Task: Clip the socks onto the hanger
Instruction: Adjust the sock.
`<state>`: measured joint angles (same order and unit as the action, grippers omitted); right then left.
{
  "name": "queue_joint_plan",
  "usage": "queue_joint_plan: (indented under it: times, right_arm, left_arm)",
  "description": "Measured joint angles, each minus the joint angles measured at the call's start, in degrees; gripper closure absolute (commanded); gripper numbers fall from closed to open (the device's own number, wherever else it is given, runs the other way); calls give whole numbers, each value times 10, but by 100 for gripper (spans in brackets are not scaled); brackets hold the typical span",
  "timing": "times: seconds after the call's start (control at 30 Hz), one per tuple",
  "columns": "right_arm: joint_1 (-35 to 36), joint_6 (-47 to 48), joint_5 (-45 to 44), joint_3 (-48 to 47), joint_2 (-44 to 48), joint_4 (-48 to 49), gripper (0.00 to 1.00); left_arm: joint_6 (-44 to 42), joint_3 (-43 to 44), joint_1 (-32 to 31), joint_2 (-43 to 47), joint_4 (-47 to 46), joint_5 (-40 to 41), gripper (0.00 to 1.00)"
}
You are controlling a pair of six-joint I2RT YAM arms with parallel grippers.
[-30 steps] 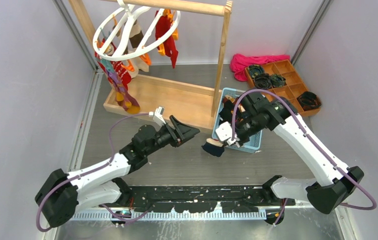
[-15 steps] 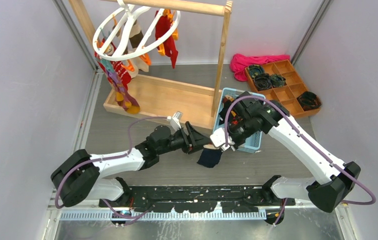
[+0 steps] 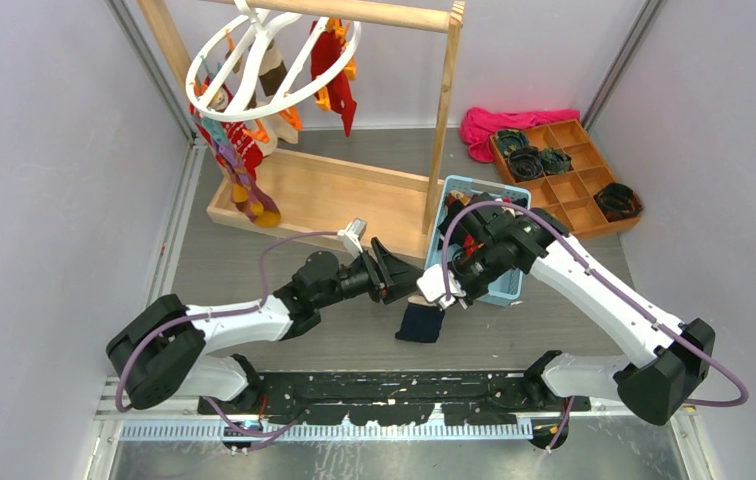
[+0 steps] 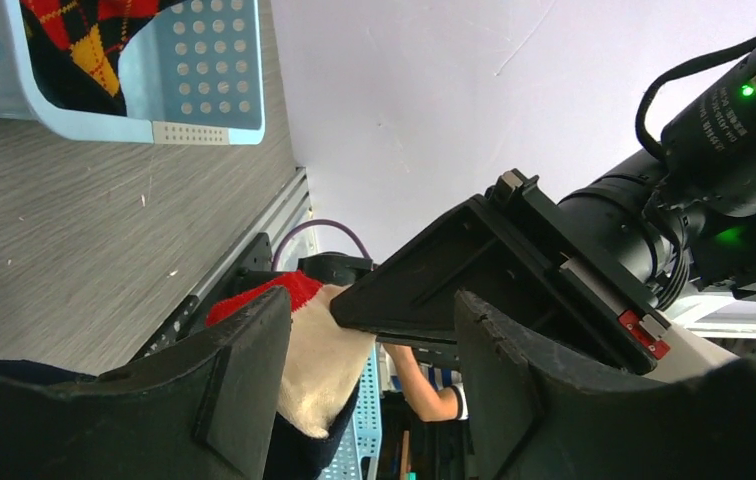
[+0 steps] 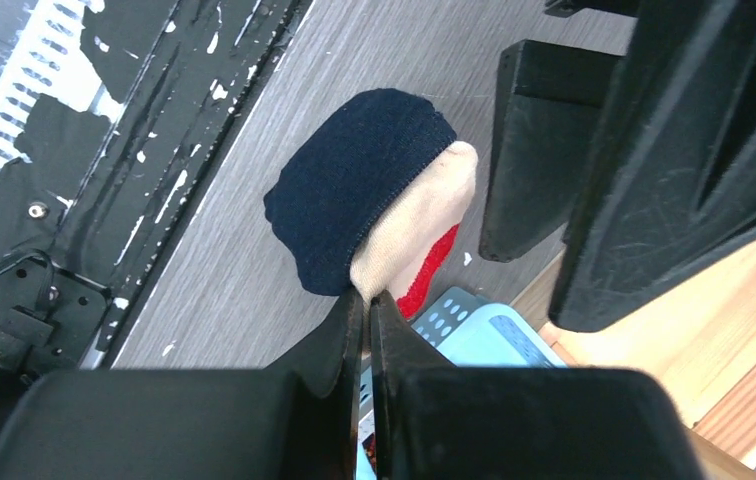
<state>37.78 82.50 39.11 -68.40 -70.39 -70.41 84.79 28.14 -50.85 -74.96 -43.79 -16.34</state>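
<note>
Right tool (image 5: 366,300) pinched tight on the sock (image 5: 374,200), navy end dangling over the counter (image 3: 194,270) beside the blue basket (image 3: 451,190). Left tool (image 4: 369,330) spread wide, jaws flanking the cream-and-red end. Likely a handover, as the left arm sits nearer the hanger (image 3: 254,30).

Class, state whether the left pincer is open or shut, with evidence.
Open. The left pincer has its fingers wide apart, the sock showing between them.

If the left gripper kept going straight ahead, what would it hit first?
The left gripper, open, would probably meet the sock pinched by the right gripper; depth is unclear.
</note>
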Motion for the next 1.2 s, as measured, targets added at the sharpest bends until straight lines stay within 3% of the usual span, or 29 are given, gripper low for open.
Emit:
queue_joint_plan:
  times: [0.27, 0.53, 0.8, 0.83, 1.03, 1.1, 1.2]
  right_arm:
    - [0, -6, -19, -5, 8, 10, 99]
    - [0, -13, -36, -23, 30, 4, 99]
    - [0, -28, -37, -16, 21, 25, 99]
    - [0, -30, -37, -16, 20, 28, 99]
    - [0, -36, -28, -6, 17, 37, 99]
    - [0, -40, -28, 0, 14, 41, 98]
    - [0, -50, -28, 3, 11, 48, 85]
  left_arm:
    - [-2, -3, -6, -7, 2, -9, 40]
    - [-53, -3, -6, 44, 107, -2, 39]
    - [-58, -3, -12, 54, 110, -15, 41]
    - [-57, -3, -14, 51, 107, -17, 43]
    - [-45, -3, -23, 17, 75, -24, 79]
    - [-41, -3, -24, 9, 63, -28, 97]
    - [-43, -3, -24, 4, 46, -28, 100]
